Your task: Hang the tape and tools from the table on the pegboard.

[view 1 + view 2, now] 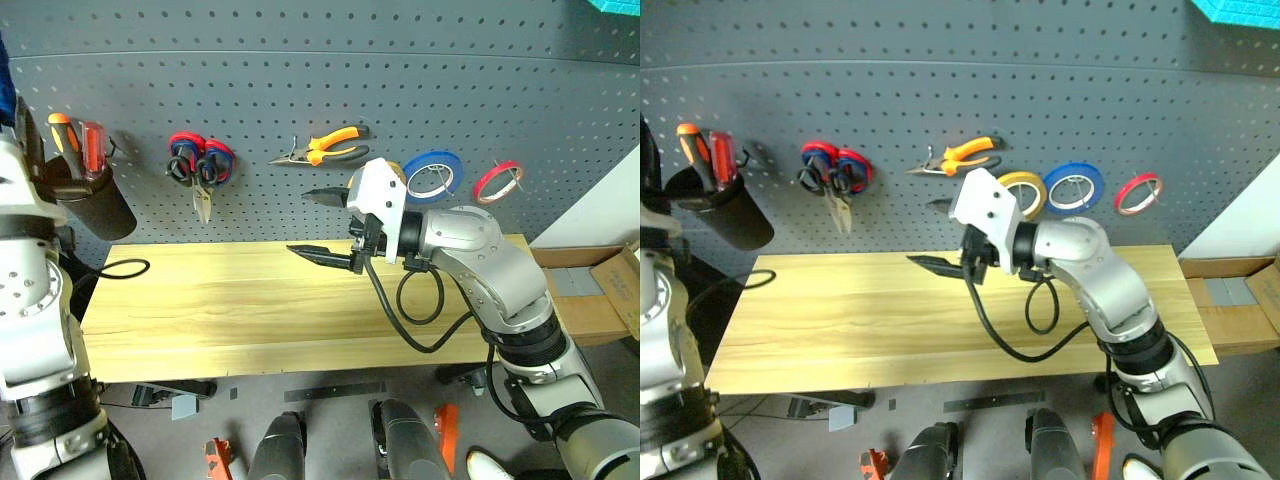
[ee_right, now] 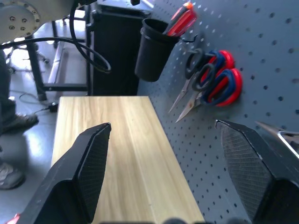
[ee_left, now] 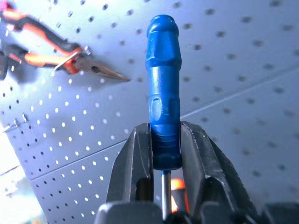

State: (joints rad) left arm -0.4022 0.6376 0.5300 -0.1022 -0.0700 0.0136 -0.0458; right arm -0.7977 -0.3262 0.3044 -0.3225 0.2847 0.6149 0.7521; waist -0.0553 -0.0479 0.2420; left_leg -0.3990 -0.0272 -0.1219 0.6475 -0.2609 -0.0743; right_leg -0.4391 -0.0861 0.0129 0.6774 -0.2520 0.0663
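In the left wrist view my left gripper [image 3: 166, 154] is shut on the blue-handled screwdriver [image 3: 163, 79], held up close to the pegboard [image 1: 300, 60]. The orange-and-black pliers [image 1: 322, 148], the black-handled scissors [image 2: 198, 70] and the yellow tape [image 1: 1025, 190] hang on the pegboard. My right gripper [image 1: 322, 224] hovers above the table [image 1: 250, 300], open and holding nothing, pointing left just below the pliers and partly covering the yellow tape.
A black cup [image 1: 95, 205] at the pegboard's left holds orange and red screwdrivers [image 1: 78, 143]. Red-and-blue scissors [image 1: 215, 158], a blue roll [image 1: 432, 172] and a red roll [image 1: 497, 182] also hang there. A black cable [image 1: 125, 268] hangs from my left arm near the table's left end; cardboard boxes [image 1: 610, 290] stand right.
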